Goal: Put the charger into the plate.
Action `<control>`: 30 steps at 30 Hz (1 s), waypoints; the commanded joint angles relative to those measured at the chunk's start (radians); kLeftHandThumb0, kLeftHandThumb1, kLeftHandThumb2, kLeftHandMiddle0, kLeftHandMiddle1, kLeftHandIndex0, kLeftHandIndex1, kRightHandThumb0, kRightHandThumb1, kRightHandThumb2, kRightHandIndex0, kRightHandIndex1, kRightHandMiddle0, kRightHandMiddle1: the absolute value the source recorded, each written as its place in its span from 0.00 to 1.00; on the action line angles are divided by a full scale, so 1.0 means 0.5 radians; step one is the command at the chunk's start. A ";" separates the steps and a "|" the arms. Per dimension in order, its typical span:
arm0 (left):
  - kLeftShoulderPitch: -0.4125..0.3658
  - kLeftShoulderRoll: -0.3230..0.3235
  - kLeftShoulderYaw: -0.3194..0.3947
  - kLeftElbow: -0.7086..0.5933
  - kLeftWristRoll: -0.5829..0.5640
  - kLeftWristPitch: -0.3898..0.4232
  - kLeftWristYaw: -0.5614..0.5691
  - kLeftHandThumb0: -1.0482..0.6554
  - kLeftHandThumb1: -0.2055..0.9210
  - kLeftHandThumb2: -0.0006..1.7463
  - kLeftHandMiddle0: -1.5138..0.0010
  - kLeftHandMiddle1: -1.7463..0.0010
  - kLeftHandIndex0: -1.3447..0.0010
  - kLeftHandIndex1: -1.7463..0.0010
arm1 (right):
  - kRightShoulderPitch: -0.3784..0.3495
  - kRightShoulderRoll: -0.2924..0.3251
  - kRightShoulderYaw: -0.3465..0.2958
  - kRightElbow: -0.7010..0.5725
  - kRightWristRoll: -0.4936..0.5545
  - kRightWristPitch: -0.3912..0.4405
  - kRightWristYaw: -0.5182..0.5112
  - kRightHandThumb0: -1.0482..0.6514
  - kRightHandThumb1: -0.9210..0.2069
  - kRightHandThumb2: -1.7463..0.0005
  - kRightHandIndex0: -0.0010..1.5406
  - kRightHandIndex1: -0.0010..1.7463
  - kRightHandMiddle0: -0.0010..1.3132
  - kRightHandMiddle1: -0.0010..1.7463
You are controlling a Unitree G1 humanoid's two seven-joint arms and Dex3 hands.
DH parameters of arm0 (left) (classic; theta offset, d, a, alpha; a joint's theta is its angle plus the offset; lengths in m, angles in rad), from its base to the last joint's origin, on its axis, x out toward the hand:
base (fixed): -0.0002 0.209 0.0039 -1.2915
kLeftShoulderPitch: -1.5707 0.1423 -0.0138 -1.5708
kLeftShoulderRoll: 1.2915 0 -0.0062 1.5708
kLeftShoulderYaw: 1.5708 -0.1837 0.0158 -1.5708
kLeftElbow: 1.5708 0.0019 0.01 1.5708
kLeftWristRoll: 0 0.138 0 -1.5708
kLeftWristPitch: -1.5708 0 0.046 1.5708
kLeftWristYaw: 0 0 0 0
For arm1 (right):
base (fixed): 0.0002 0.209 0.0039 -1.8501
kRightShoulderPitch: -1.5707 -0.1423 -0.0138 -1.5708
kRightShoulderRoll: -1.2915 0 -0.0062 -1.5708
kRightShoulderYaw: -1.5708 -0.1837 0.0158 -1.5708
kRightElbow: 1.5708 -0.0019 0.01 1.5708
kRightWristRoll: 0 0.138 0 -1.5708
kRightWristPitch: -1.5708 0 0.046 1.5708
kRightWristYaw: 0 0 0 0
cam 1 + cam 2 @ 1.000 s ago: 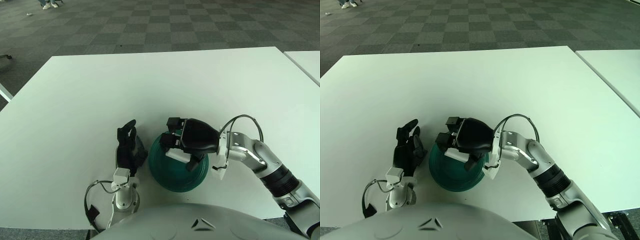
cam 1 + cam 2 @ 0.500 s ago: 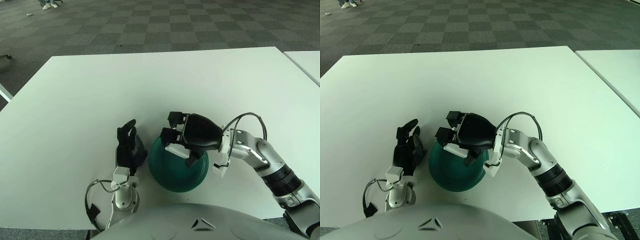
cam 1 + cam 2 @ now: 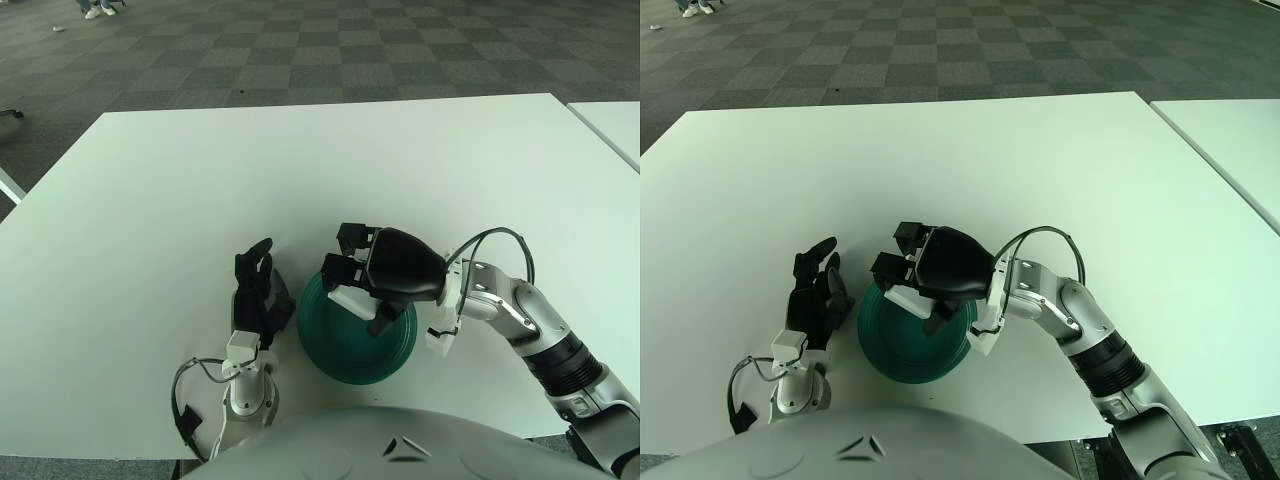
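A dark green plate point(image 3: 352, 345) lies on the white table near its front edge. My right hand point(image 3: 372, 278) hovers over the plate's far part, its fingers curled around a white charger point(image 3: 350, 299) held just above the plate. The same hand shows in the right eye view point(image 3: 930, 275). My left hand point(image 3: 260, 290) hovers just above the table just left of the plate, fingers relaxed and empty.
The white table point(image 3: 200, 180) stretches far and to both sides. A second white table point(image 3: 612, 122) stands at the right. Black cables loop at my left wrist point(image 3: 185, 405) and my right wrist point(image 3: 495, 245).
My right hand has risen slightly and shifted a little right over the plate with the charger in it. The left hand has not moved.
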 commanded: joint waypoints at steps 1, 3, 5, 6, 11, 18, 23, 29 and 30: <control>0.027 -0.021 -0.011 -0.016 0.016 0.026 0.005 0.17 1.00 0.55 0.79 0.98 1.00 0.47 | -0.007 0.004 -0.033 -0.007 -0.028 -0.032 -0.077 0.41 0.00 0.70 0.27 0.88 0.15 1.00; 0.030 -0.020 -0.014 -0.021 0.013 0.033 0.001 0.17 1.00 0.55 0.79 0.98 1.00 0.47 | -0.008 0.000 -0.033 0.001 -0.034 -0.042 -0.093 0.30 0.00 0.61 0.27 0.87 0.17 0.92; 0.035 -0.018 -0.019 -0.028 0.009 0.041 -0.005 0.18 1.00 0.55 0.79 0.98 1.00 0.47 | -0.009 -0.006 -0.029 0.015 -0.040 -0.051 -0.105 0.23 0.00 0.55 0.26 0.84 0.17 0.87; 0.037 -0.016 -0.021 -0.032 0.004 0.043 -0.010 0.18 1.00 0.55 0.79 0.98 1.00 0.47 | -0.010 -0.008 -0.025 0.025 -0.041 -0.053 -0.107 0.22 0.00 0.54 0.26 0.83 0.17 0.86; 0.047 -0.009 -0.030 -0.048 -0.015 0.048 -0.029 0.19 1.00 0.56 0.78 0.97 1.00 0.47 | -0.009 -0.020 -0.017 0.036 -0.019 -0.055 -0.087 0.16 0.00 0.47 0.26 0.71 0.15 0.79; 0.055 -0.015 -0.034 -0.060 -0.044 0.048 -0.057 0.19 1.00 0.56 0.78 0.97 1.00 0.46 | 0.007 -0.071 -0.008 0.038 -0.044 -0.067 -0.047 0.13 0.00 0.41 0.24 0.57 0.08 0.72; 0.059 -0.013 -0.038 -0.061 -0.051 0.046 -0.061 0.20 1.00 0.56 0.78 0.97 1.00 0.45 | -0.016 -0.114 0.019 0.031 -0.012 -0.070 0.048 0.09 0.00 0.38 0.18 0.35 0.01 0.52; 0.063 -0.015 -0.041 -0.065 -0.077 0.035 -0.072 0.20 1.00 0.56 0.78 0.97 1.00 0.46 | -0.027 -0.127 0.037 0.066 0.018 -0.112 0.069 0.03 0.00 0.37 0.14 0.14 0.00 0.26; 0.063 -0.016 -0.042 -0.066 -0.075 0.035 -0.070 0.20 1.00 0.56 0.78 0.97 1.00 0.46 | -0.028 -0.130 0.039 0.071 0.025 -0.117 0.073 0.03 0.00 0.37 0.13 0.13 0.00 0.25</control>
